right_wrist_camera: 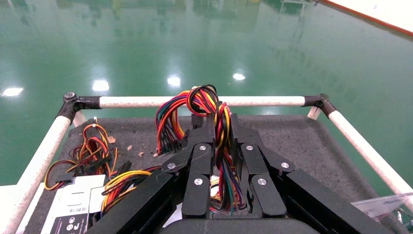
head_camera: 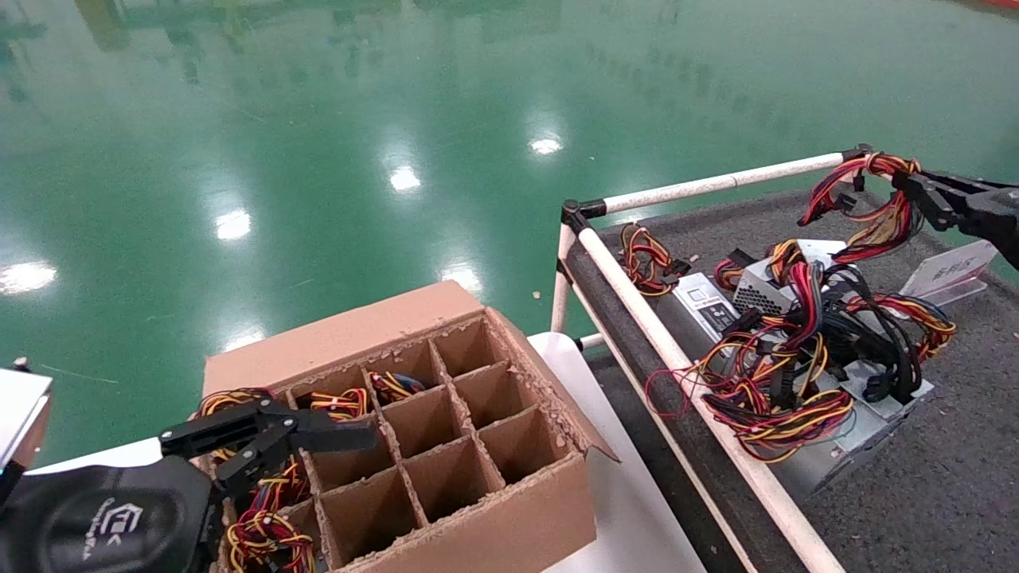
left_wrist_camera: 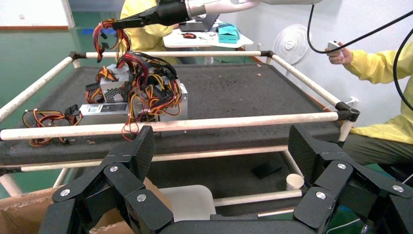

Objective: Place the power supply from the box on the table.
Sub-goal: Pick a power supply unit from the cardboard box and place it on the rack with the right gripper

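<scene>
My right gripper [head_camera: 907,181] [right_wrist_camera: 219,124] hangs above the far side of the dark grey table [head_camera: 939,493], shut on a red, yellow and black wire bundle [head_camera: 872,208] [right_wrist_camera: 216,146]. The bundle droops into a pile of units, where a silver-grey power supply [head_camera: 876,410] lies at the near side. Which case the bundle belongs to is hidden by tangled wires. My left gripper [head_camera: 271,446] [left_wrist_camera: 221,146] is open and empty over the left cells of the cardboard box [head_camera: 493,509]. Wire bundles [head_camera: 263,537] fill those cells.
The box stands on a small white tabletop [head_camera: 637,493] beside the table's white rail [head_camera: 700,382]. A flat labelled unit [head_camera: 704,306], a mesh-faced unit [head_camera: 760,293], a loose cable [head_camera: 649,259] and a clear sign stand [head_camera: 947,274] lie on the table. A person in yellow [left_wrist_camera: 384,73] sits beyond it.
</scene>
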`<state>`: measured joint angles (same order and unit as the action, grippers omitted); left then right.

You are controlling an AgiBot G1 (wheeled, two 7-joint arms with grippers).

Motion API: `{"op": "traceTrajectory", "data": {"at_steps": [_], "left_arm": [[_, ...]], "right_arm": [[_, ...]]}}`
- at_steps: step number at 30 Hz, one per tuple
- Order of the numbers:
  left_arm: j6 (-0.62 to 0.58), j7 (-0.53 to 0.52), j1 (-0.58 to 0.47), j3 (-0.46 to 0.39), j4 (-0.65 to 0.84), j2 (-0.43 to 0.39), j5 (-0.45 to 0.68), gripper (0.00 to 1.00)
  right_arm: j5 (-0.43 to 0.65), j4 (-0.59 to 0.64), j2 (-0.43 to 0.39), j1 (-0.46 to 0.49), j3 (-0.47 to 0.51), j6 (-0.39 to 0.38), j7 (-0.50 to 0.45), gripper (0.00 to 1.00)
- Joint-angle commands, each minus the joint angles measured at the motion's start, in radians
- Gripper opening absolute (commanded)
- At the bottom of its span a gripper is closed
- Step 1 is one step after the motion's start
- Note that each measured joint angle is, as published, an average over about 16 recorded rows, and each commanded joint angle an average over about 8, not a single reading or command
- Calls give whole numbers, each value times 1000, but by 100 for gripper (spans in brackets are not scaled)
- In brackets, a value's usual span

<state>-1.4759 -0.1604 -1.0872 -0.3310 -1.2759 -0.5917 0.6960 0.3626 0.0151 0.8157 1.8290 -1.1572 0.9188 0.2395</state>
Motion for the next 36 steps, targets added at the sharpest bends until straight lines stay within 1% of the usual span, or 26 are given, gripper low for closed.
{"op": "traceTrajectory", "data": {"at_steps": [1,4,5,6,27,31,36], "left_arm": [[0,0,0,0,0,0,0,100],[0,0,0,0,0,0,0,100],[0,0,0,0,0,0,0,100],[0,0,0,0,0,0,0,100],[0,0,0,0,0,0,0,100],[0,0,0,0,0,0,0,100],[0,0,0,0,1,0,0,100]], "right_arm": [[0,-2,-3,-5,0,-2,-3,48],[4,-6,-6,-6,-3,-3,-2,86],[4,-6,-7,-6,-3,-3,-1,95],[5,-7,-7,-6,-4,-4,-1,100],[5,-6,-6,-1,-3,0,-3,100],[8,-12,-6,16,-5,7,-13,100],[29,-30,-6,60,-19,18,-20,100]]}}
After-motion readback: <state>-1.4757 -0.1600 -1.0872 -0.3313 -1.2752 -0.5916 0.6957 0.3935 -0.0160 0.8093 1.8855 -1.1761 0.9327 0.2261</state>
